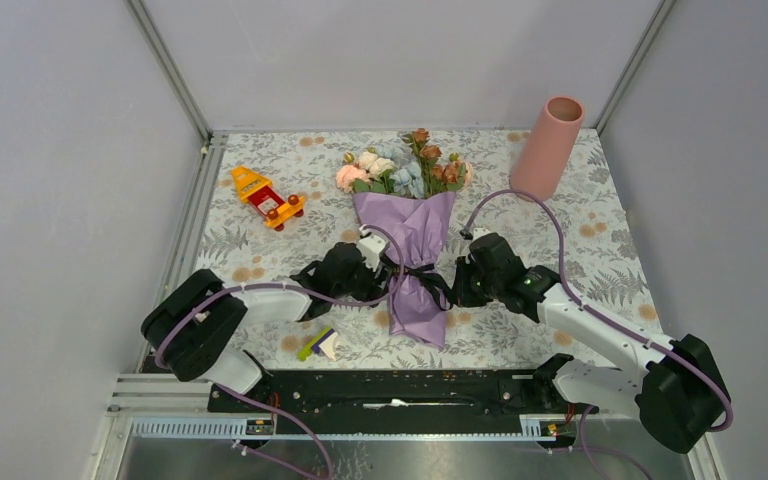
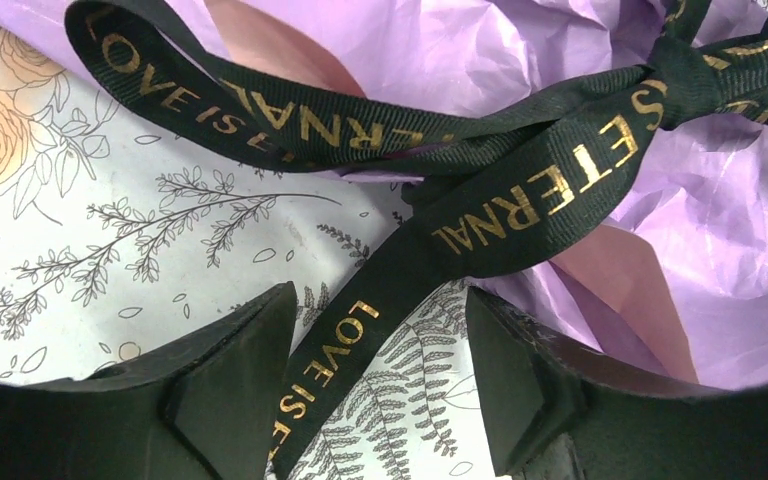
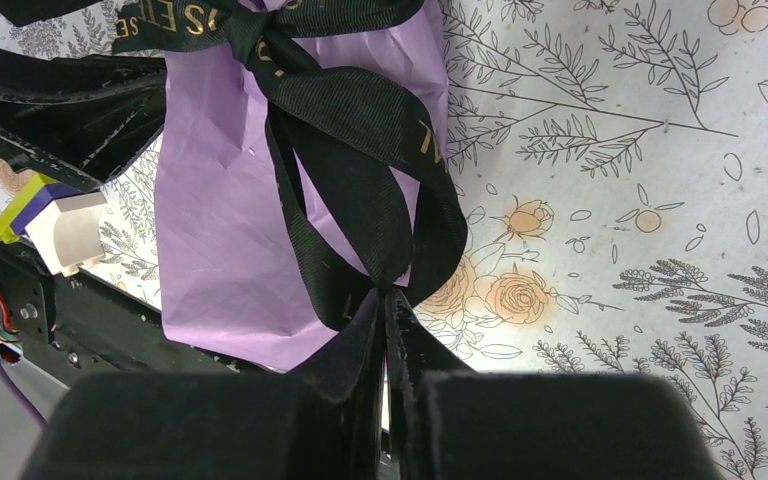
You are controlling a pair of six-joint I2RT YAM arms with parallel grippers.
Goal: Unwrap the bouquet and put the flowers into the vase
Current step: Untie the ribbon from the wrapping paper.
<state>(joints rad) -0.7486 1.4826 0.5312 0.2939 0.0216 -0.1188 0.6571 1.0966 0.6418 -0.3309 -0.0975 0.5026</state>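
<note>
Top external view gives us the bouquet [image 1: 415, 255] lying mid-table, its wrapped end toward the near edge of the table [image 1: 600, 250] and the flowers [image 1: 400, 170] pointing at the far edge. The vase [image 1: 548, 147] stands upright by the far right corner, well apart from the bouquet. Our left gripper [image 2: 375, 335] stands wide, with a tail of the black ribbon [image 2: 520, 190] running between its fingers unpinched. Our right gripper [image 3: 385, 305] is clamped tight on a loop of that ribbon, just beside the purple paper. The bow is knotted around the wrapper's waist. We see a yellow and red toy [image 1: 268, 197] toward the far left corner and a small block [image 1: 318, 344] by the near edge.
</note>
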